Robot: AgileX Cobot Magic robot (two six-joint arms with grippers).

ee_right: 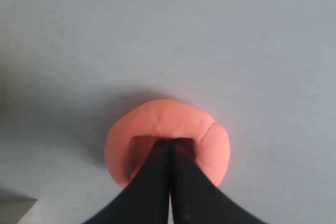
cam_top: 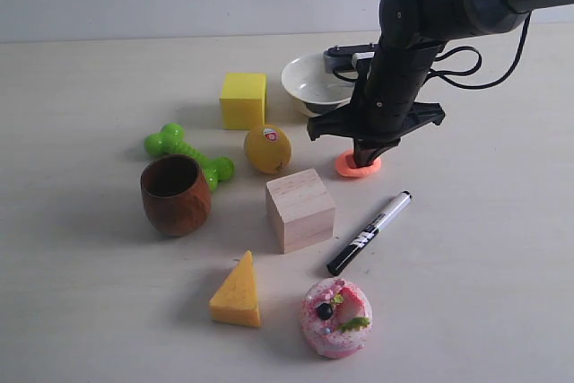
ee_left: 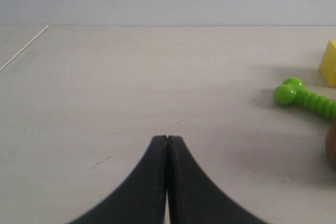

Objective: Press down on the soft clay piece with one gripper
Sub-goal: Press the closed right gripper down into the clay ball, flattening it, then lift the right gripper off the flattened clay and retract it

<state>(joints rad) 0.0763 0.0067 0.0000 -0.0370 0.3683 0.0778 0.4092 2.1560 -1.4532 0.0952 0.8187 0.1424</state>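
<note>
The right gripper (ee_right: 169,141), fully closed and gripping nothing, is pressing its tips into the clay (ee_right: 164,116), denting it.

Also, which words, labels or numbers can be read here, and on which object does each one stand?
No text reads fully.
right arm: pale lettering, maybe starting "P", cut off by the frame edge.
lemon: red-and-white sticker, too small to read.
marker: white print, too blurred to read.
</note>
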